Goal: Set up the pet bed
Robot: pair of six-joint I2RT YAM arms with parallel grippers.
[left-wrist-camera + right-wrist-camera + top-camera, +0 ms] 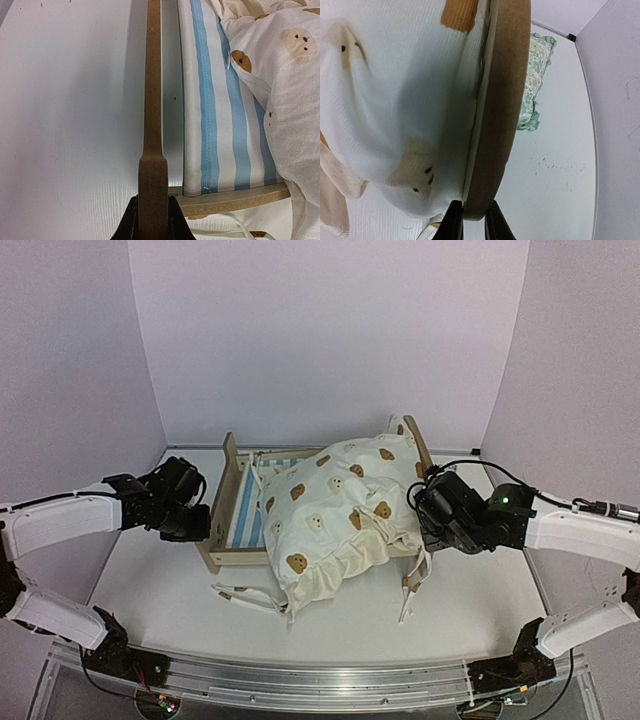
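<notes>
From above, the pet bed [232, 502] sits mid-counter [150, 590], heaped with a bear-print quilt [335, 510]. At the left wrist, the left fingers [129, 226] are clamped on its footboard [152, 100]. At the right wrist, the right fingers [454, 224] pinch its headboard [502, 100].

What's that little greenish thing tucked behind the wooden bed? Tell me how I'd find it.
Find the wooden pet bed in the middle of the white table. Behind its rounded headboard, toward the back right corner, a small pillow lies on the table. Its green-patterned fabric and green frilled edge set it apart from the cream bear-print quilt heaped on the bed.
</notes>
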